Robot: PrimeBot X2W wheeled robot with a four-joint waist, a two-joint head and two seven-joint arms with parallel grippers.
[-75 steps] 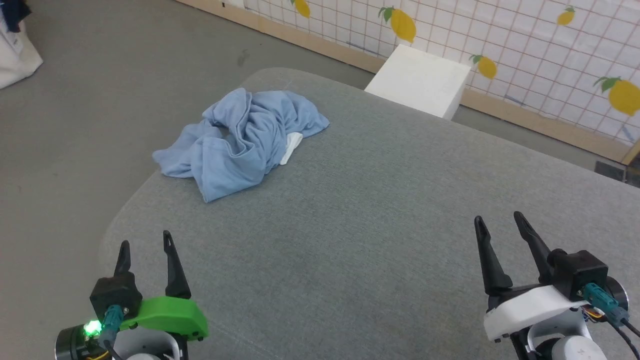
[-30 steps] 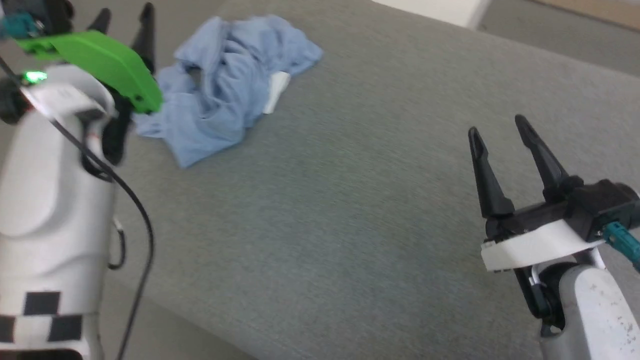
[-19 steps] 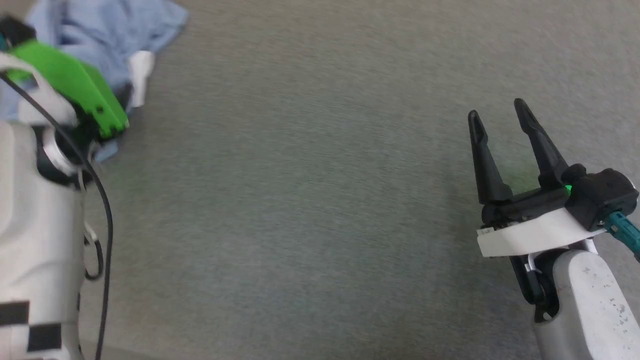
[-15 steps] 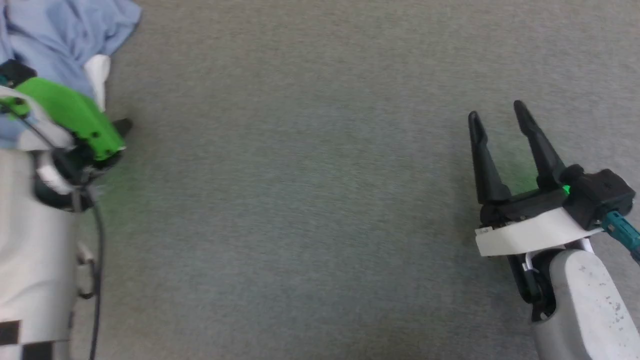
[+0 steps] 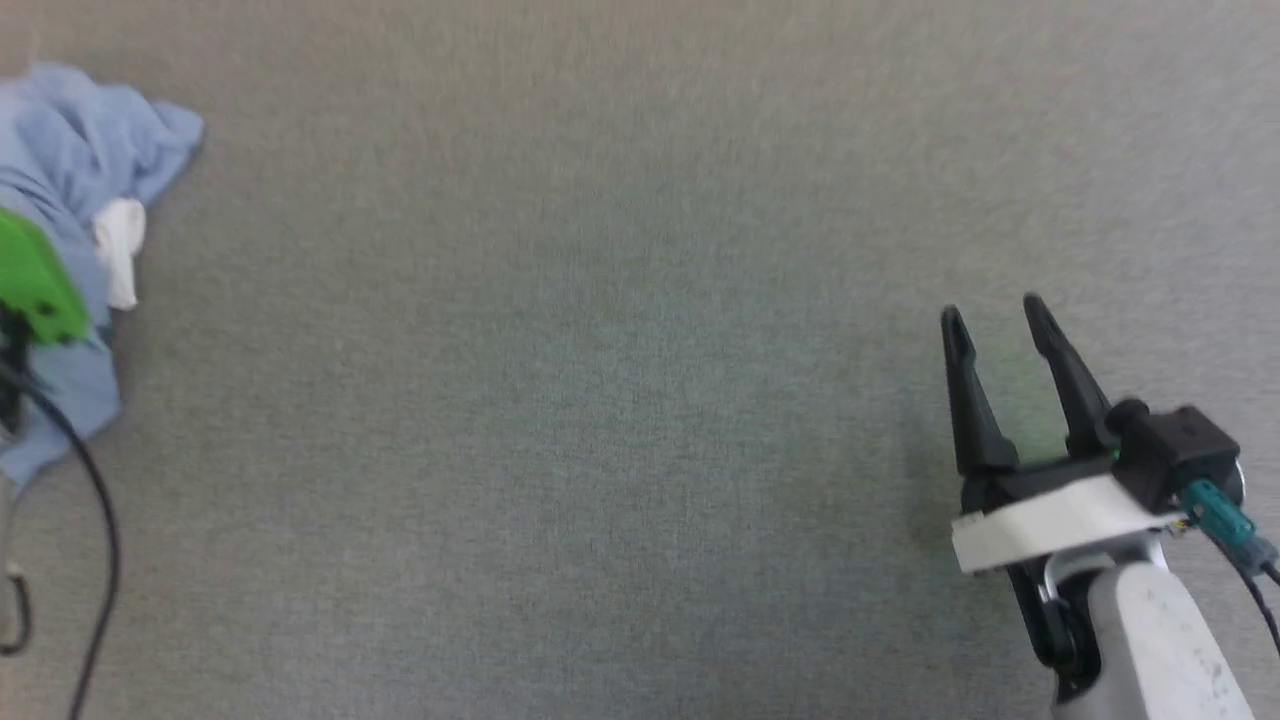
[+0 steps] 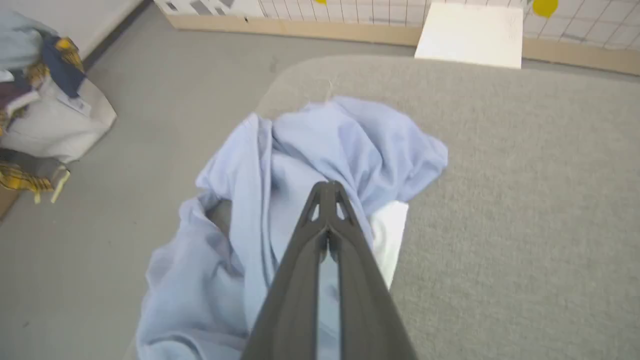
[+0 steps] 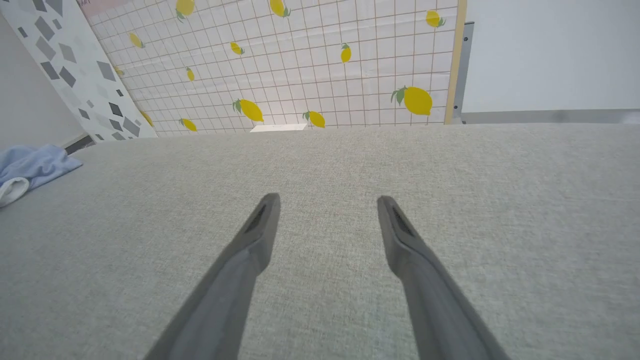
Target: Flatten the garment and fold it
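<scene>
The garment (image 6: 320, 150) is a crumpled light blue heap with a white patch (image 6: 390, 235), lying near the rounded far-left corner of the grey padded table (image 6: 525, 200). My left gripper (image 6: 327, 187) is shut, its tips in the air above the heap; I cannot tell whether cloth is pinched between them. In the head view the garment (image 5: 70, 170) sits at the left edge beside my left arm's green wrist cover (image 5: 30, 285). My right gripper (image 5: 995, 312) hovers open over bare table far to the right, holding nothing. From the right wrist the garment (image 7: 30, 165) is far left of the right gripper (image 7: 327, 200).
A white box (image 6: 470, 35) stands on the floor just past the table's far edge, before a lemon-patterned wall (image 7: 325, 65). A pale bag stuffed with clothes (image 6: 45, 115) sits on the floor to the left. The table edge (image 6: 280, 80) curves close behind the garment.
The head camera has tilted down and swung right. My left arm has reached out over the garment and its fingers have closed. The right gripper has stayed open.
</scene>
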